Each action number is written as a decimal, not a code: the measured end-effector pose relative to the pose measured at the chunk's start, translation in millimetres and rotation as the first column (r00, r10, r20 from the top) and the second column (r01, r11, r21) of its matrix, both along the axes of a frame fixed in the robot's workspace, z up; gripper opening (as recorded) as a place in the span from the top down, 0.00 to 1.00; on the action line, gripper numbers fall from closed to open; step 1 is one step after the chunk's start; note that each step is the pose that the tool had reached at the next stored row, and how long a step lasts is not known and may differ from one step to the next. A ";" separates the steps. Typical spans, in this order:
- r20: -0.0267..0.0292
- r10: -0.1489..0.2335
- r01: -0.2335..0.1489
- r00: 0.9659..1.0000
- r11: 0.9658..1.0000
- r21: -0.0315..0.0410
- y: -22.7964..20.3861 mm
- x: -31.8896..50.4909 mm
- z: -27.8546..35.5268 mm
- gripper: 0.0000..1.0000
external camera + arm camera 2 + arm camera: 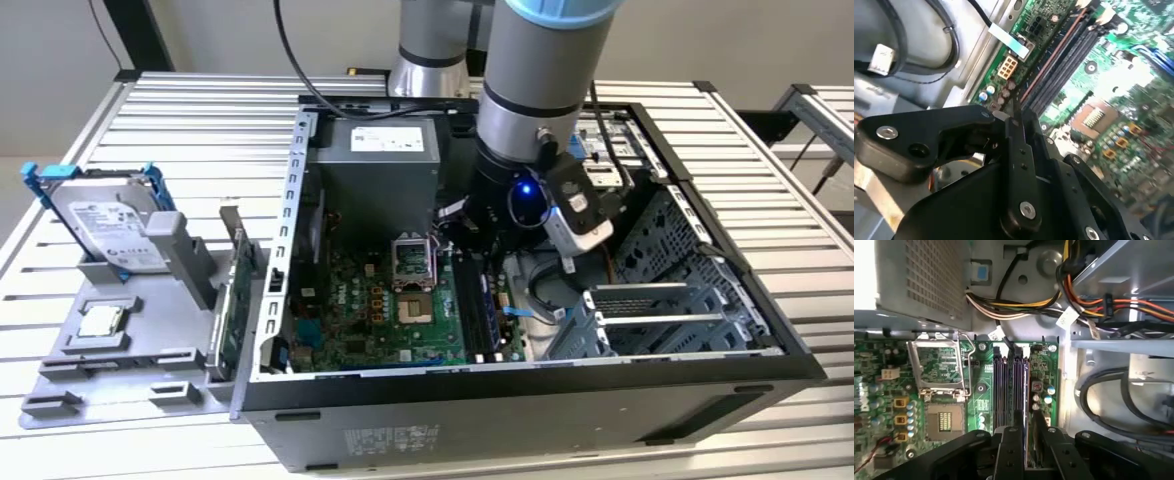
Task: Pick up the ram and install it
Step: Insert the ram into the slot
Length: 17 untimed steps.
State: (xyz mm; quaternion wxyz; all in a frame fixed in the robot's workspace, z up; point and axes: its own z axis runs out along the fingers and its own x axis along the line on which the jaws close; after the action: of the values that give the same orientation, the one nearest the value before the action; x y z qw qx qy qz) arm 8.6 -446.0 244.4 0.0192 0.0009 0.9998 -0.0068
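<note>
Reaching down into the open computer case, jaws closed on the ram above the motherboard slots.

One open computer case lies on one slatted metal table. One robot arm reaches into it. One motherboard carries one open processor socket and four parallel memory slots. One power supply sits inside. Beside the case, one grey holder tray bears one hard drive and one processor chip.
</note>
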 end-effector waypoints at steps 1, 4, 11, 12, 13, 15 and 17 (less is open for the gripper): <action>0.000 0.000 0.000 1.000 1.000 0.000 0.0 0.0 1.0 0.00; 0.000 0.000 0.000 1.000 1.000 0.000 0.0 0.0 2.1 1.00; 0.000 0.000 0.000 1.000 1.000 0.000 0.0 0.0 4.5 1.00; 0.000 0.000 0.000 1.000 1.000 0.000 0.0 0.0 4.8 1.00; 0.000 0.000 0.000 1.000 1.000 0.000 0.0 0.0 5.2 1.00; 0.000 0.000 0.000 1.000 1.000 0.000 0.0 0.0 5.9 1.00; 0.000 0.000 0.000 1.000 1.000 0.000 0.0 0.0 6.7 1.00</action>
State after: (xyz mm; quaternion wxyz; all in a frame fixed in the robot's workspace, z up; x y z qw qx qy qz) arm 8.6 -446.0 251.0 0.0191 0.0007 0.9998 -0.0068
